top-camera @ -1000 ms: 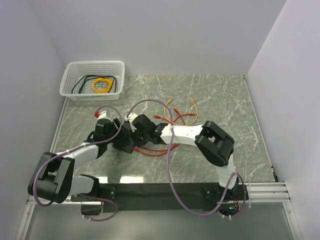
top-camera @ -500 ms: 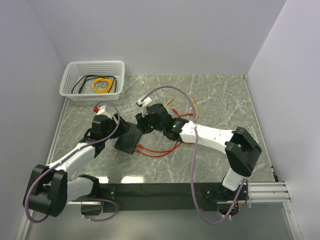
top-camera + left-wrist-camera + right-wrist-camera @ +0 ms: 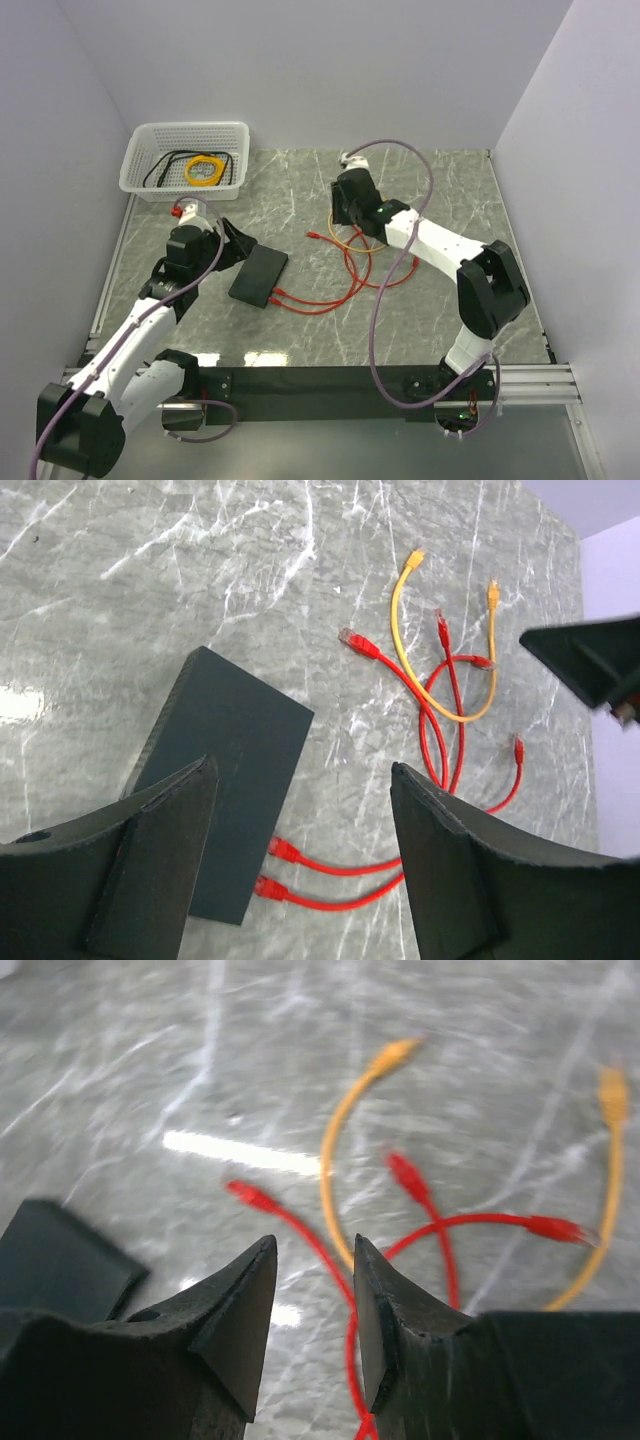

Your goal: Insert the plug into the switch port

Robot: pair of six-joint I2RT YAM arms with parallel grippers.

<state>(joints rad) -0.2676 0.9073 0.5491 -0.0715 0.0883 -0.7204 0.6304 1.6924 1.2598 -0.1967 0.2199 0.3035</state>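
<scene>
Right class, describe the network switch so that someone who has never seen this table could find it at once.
Start at the grey marble table, then look left of its centre, nearer than the white mesh basket. The switch is the flat matte-black box there, the only thing with two red cords running into its edge.

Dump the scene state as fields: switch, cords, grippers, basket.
switch: black box, flat on the table
plugged in: two red plugs at its near end, apparently seated
loose plug: red, lying apart from the switch, unheld
yellow cord: loose, both ends free
left gripper: open, empty, by the switch
right gripper: narrowly open, empty, near the yellow cord
basket: white, far-left corner, holds a yellow coil
</scene>
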